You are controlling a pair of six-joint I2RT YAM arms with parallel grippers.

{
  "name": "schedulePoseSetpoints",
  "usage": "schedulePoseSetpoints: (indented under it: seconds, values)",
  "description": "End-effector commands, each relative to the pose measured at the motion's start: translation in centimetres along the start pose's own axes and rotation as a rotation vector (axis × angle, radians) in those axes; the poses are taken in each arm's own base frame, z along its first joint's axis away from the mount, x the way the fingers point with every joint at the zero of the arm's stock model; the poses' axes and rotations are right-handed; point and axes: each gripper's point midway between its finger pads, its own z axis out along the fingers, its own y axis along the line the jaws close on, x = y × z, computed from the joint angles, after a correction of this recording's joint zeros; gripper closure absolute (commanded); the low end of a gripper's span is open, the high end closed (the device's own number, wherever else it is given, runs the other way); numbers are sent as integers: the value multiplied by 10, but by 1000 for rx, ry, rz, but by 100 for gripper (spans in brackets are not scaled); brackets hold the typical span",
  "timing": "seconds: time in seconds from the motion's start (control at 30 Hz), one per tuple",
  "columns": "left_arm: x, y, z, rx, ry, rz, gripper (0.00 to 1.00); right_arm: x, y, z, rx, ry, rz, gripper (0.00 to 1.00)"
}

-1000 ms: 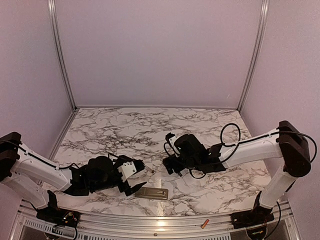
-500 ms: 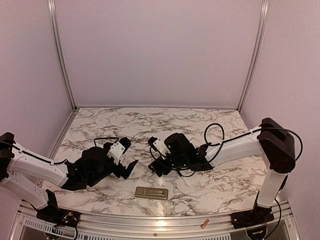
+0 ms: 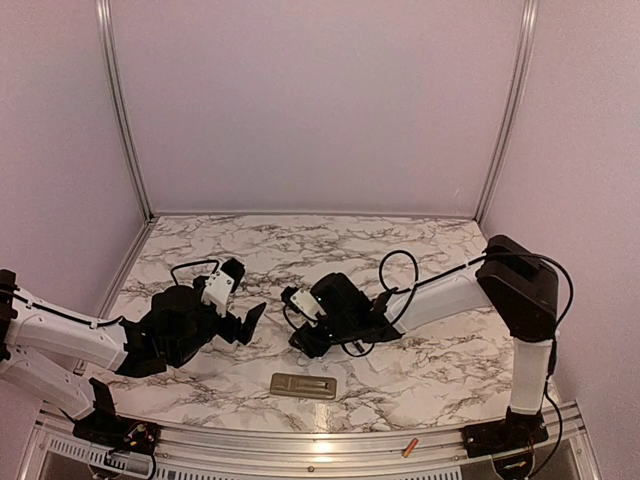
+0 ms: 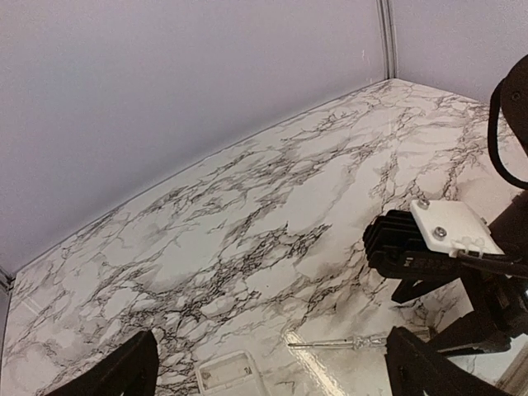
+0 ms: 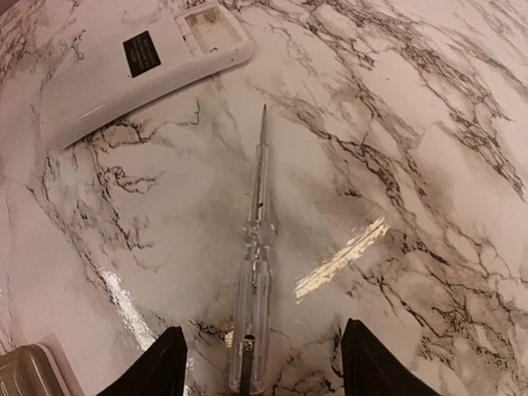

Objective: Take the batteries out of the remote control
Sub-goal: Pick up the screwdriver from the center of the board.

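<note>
The white remote control (image 5: 140,66) lies back-up with its end compartment (image 5: 210,21) uncovered; its end also shows in the left wrist view (image 4: 227,375). One orange-red battery (image 3: 409,447) rests on the front rail. A clear-handled screwdriver (image 5: 256,272) (image 4: 355,341) lies on the marble. My right gripper (image 5: 264,367) (image 3: 298,338) stands open low over its handle, with a gap on both sides. My left gripper (image 4: 272,371) (image 3: 248,322) is wide open and holds nothing, hovering left of the right one.
A flat grey-bronze cover piece (image 3: 303,386) (image 5: 25,371) lies near the front edge, in front of both grippers. The marble table (image 3: 300,250) is bounded by purple walls at the back and sides and an aluminium rail (image 3: 300,445) at the front.
My right arm swung left and came down over the screwdriver, its jaws narrowing. My left arm pulled back and left, away from the grey cover piece, staying wide open.
</note>
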Motion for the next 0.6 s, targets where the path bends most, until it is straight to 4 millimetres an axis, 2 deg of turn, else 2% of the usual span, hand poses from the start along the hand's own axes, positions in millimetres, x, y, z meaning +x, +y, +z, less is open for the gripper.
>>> schedulePoseSetpoints:
  seconds: [0.0,0.2,0.37,0.57]
  values:
    - [-1,11,-2,-42,-16,-19,1,7,-1,10,1,39,3,41]
    - [-1,13,-2,-48,-16,-20,1,18,-3,18,18,76,0,55]
    - [-1,15,-3,-55,-19,-18,1,24,-3,21,19,94,-1,74]
    - [0,16,-4,-61,-22,-13,1,21,-2,16,18,86,-2,93]
